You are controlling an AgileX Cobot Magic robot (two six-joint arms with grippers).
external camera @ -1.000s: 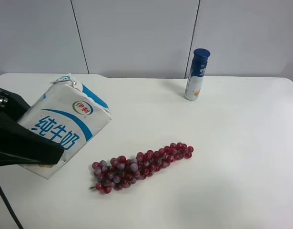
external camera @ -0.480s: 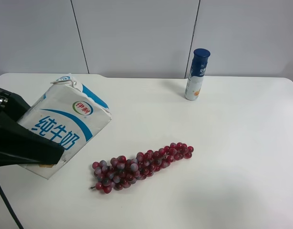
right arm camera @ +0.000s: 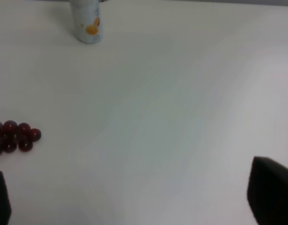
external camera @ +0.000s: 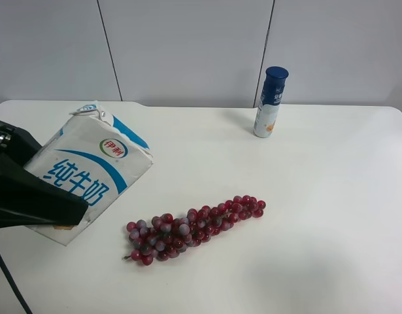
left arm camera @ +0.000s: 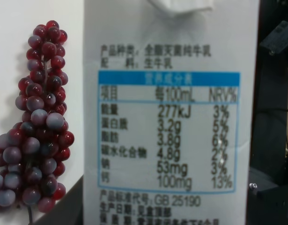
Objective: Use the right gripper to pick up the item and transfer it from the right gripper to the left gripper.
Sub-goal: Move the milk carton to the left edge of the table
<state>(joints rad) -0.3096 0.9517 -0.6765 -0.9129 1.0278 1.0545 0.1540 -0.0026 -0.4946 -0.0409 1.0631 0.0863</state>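
Observation:
The item, a white milk carton (external camera: 89, 173) with a blue swoosh and blue characters, is held tilted above the table at the exterior high view's left. My left gripper (external camera: 50, 209) is shut on it; one black finger (external camera: 31, 199) crosses its lower front. The left wrist view is filled by the carton's printed nutrition panel (left arm camera: 167, 117), with a dark finger (left arm camera: 270, 140) beside it. My right gripper (right arm camera: 134, 206) is open and empty. Its two fingertips (right arm camera: 272, 197) sit far apart over bare table, and it is out of the exterior high view.
A bunch of red grapes (external camera: 191, 227) lies on the white table (external camera: 318, 196) just beside the carton, and shows in the left wrist view (left arm camera: 38, 126) and the right wrist view (right arm camera: 15, 136). A blue-capped bottle (external camera: 270, 101) stands at the back.

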